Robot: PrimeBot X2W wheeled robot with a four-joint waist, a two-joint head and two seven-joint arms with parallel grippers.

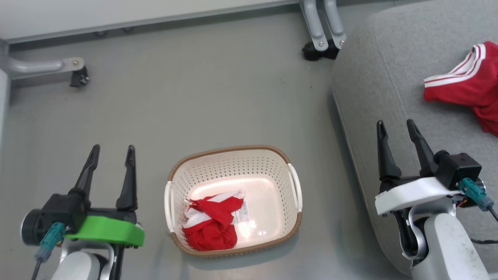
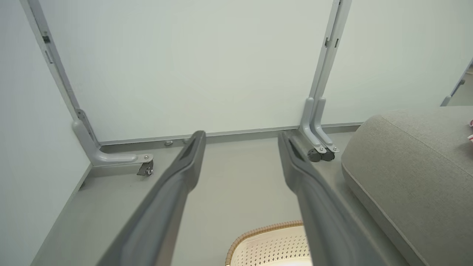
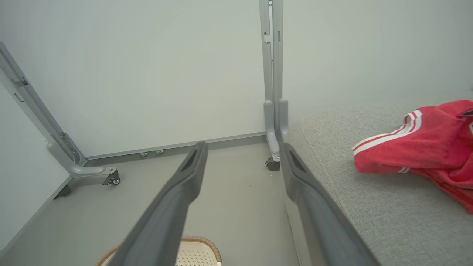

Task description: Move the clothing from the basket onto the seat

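Clothing (image 1: 212, 225), 1 red bundle in the basket's (image 1: 233, 149) near-left corner, looks light, limp and slippery: pinch its raised top fold; left claw (image 1: 113, 149) and right claw (image 1: 396, 124) stand apart, empty.

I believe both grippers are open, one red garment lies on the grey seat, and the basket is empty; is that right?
Not quite: the basket is not empty. The head view shows a bunched red-and-white garment in it. The left gripper and right gripper are open, and another red garment lies on the seat.
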